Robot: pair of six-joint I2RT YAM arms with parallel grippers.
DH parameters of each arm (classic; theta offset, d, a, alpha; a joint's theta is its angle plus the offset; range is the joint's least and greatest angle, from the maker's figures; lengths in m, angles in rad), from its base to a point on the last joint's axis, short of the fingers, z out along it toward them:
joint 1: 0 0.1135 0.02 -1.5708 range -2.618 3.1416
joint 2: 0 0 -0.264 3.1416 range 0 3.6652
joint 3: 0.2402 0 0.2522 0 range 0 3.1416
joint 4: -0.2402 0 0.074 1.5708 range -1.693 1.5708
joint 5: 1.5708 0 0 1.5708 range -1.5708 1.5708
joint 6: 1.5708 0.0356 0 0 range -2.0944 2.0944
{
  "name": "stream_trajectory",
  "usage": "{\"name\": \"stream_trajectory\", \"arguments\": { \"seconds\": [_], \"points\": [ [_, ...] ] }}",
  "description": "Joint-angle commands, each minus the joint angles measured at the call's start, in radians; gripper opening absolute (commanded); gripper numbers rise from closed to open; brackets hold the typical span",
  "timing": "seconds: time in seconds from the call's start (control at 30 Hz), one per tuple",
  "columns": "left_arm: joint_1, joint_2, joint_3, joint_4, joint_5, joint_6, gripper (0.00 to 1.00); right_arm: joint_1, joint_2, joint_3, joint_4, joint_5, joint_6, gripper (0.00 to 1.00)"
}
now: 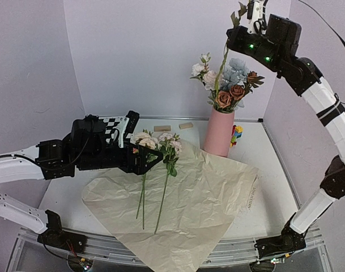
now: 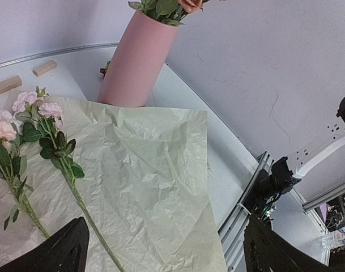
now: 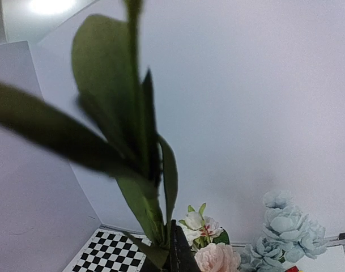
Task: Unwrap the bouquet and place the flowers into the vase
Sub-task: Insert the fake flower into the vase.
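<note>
The bouquet's tan crinkled paper (image 1: 189,198) (image 2: 144,170) lies spread flat on the table. Three pink flowers (image 1: 161,141) (image 2: 39,110) lie on it, their long green stems (image 1: 161,209) running toward the near edge. My left gripper (image 1: 149,160) (image 2: 166,255) hovers open just above those blooms, nothing between its fingers (image 2: 59,252). The pink vase (image 1: 219,133) (image 2: 135,62) stands at the back right and holds blue, rust, white and pink flowers (image 1: 229,85) (image 3: 217,258). High above it my right gripper (image 1: 250,18) (image 3: 178,249) is shut on a leafy green stem (image 1: 220,68) (image 3: 132,158) whose lower end reaches down among the vase's blooms.
Two small wooden blocks (image 1: 162,128) (image 2: 45,68) lie near the back wall. Colourful toy blocks (image 1: 235,136) sit right of the vase. White walls close in on the left, back and right. A metal rail (image 1: 217,252) runs along the near edge.
</note>
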Motion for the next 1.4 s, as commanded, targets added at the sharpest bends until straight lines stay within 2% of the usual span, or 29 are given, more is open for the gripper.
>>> {"name": "stream_trajectory", "arguments": {
  "seconds": [0.0,0.4,0.83,1.37],
  "points": [
    [-0.004,-0.002,0.023,0.016,0.008,-0.011,0.96,-0.042,0.021,0.060,0.013,0.029,0.035,0.00],
    [-0.004,-0.003,0.013,0.015,0.010,-0.026,0.95,-0.136,0.037,-0.029,0.001,0.030,0.119,0.00],
    [-0.004,0.013,0.015,0.016,0.014,-0.025,0.95,-0.145,0.003,-0.106,-0.116,-0.003,0.294,0.00],
    [-0.004,0.011,0.008,0.017,0.013,-0.029,0.95,-0.145,-0.099,0.005,-0.166,-0.056,0.324,0.00]
  ]
}}
